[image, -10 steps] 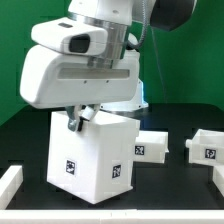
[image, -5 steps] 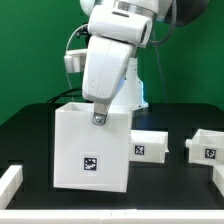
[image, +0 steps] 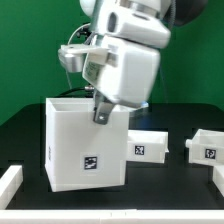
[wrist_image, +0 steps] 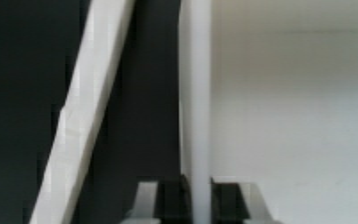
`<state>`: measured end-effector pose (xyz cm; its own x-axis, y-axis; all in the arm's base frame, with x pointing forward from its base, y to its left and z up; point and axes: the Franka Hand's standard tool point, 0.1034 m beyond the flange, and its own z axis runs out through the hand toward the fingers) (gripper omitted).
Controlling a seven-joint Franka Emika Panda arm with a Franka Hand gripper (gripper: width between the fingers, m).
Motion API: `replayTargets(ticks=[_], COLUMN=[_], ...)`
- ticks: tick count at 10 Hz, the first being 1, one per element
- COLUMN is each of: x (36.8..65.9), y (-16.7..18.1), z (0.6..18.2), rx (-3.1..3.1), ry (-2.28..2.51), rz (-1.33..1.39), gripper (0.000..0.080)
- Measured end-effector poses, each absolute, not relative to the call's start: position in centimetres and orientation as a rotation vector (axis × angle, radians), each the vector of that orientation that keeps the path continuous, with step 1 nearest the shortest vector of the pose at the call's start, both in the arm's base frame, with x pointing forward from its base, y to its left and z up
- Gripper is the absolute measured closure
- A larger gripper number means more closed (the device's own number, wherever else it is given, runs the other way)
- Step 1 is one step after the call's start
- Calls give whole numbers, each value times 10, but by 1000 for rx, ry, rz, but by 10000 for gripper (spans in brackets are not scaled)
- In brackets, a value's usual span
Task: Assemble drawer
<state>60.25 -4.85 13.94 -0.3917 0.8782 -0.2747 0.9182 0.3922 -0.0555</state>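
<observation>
My pincer is drawn narrow and clamps the upper rim of the glossy white, hollow, cube-like plastic casing, one finger inside the wall and one outside. In the wrist view my fingers sit either side of that thin wall, with only slim dark slits between pad and plastic, so I judge the grip closed on it.

The casing hangs from my grip just above the black table, towards the exterior view's left, its open mouth upward. I judge it light for its bulk, being all thin shell, and stiff enough to hold its shape. The wall may flex a little under a hard pinch. The gloss makes it slippery, so a hold on one rim could let the body swing or slide. The rim is the only place my narrow reach can take hold, since the body is too broad to span.

Its faces are plain and smooth, with crisp edges and a small black-and-white square tag low on the near face. Two low white plastic tray boxes, one near and one farther off, wait on the exterior view's right, apart from the casing.
</observation>
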Motion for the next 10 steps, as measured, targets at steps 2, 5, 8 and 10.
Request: replayTargets(ticks=[2, 5, 8, 10], x=[611, 609, 607, 605], y=[-23, -36, -26, 10], z=[144, 144, 147, 146], rx=[1429, 1244, 1054, 1062], ry=[2558, 2642, 2776, 2795], rz=[-298, -372, -387, -359], gripper=[764, 764, 764, 764])
